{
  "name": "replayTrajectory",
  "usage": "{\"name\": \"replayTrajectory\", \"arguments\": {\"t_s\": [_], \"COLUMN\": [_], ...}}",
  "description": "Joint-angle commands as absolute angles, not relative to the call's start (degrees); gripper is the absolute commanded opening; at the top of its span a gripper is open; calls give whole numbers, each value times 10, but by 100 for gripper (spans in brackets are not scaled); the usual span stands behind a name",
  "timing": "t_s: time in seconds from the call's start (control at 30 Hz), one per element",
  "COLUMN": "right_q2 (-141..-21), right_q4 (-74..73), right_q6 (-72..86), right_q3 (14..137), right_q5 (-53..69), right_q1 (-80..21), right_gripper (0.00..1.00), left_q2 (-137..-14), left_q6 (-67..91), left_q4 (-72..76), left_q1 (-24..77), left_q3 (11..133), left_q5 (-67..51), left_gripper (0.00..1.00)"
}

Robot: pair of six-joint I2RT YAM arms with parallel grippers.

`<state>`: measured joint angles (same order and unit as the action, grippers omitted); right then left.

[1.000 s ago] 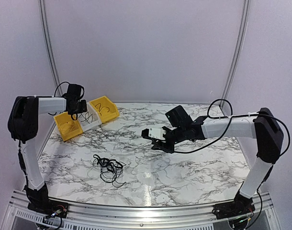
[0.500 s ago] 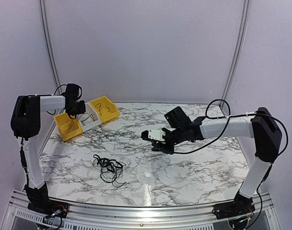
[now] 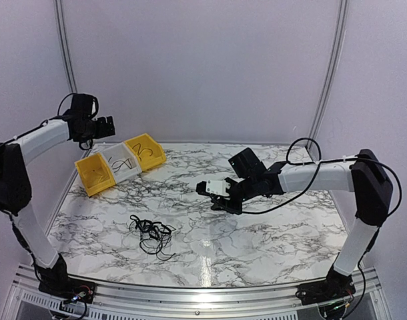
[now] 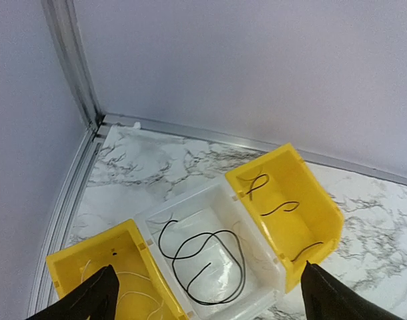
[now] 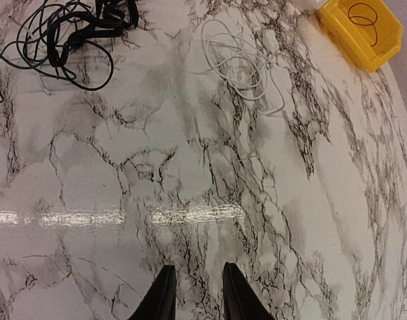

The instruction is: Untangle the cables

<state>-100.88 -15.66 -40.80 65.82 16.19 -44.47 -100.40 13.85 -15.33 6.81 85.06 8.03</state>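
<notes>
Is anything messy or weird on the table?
Yes. A bunch of thin black cables lies knotted together in a heap on the marble table, towards the front left. A loose white cable lies in loops close by. It is hard to spot against the pale marble.

cables (image 3: 151,235) on table (image 3: 277,233) front-left, bins (image 3: 97,183) behind them at back-left

The top camera looks forward and down from behind the arm bases over the whole table (image 3: 270,233). The left wrist camera views 3 bins (image 4: 190,202) from high up. The right wrist camera, low over the table, shares the cables (image 5: 70,30) with the top view.
</notes>
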Motion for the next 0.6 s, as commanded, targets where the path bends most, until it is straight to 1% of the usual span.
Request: {"name": "replayTrajectory", "arguments": {"t_s": [0.0, 0.07, 0.13, 0.2, 0.37, 0.47, 0.57], "right_q2": [-1000, -1001, -1000, -996, -983, -994, -1034], "right_q4": [-163, -164, -167, -168, -169, -179, -194], "right_q6": [-408, -406, -402, -394, -371, -367, -368], "right_q3": [682, 685, 689, 694, 719, 753, 797], "right_q5": [154, 151, 144, 140, 147, 149, 146], "right_q1": [-448, -449, -448, -446, -437, -435, -436], "right_gripper": [26, 26, 26, 26, 28, 34, 37], "left_q2": [-927, -878, -819, -770, -690, -671, -669], "left_q6": [83, 70, 63, 73, 90, 71, 57], "left_q4": [-159, -105, -19, 64, 128, 130, 129], "left_q1": [87, 99, 117, 135, 181, 193, 198], "left_q3": [814, 759, 680, 616, 529, 508, 502], "left_q5": [-37, -66, -95, -96, -101, -94, -102], "left_gripper": [99, 99, 99, 99, 99, 99, 99]}}
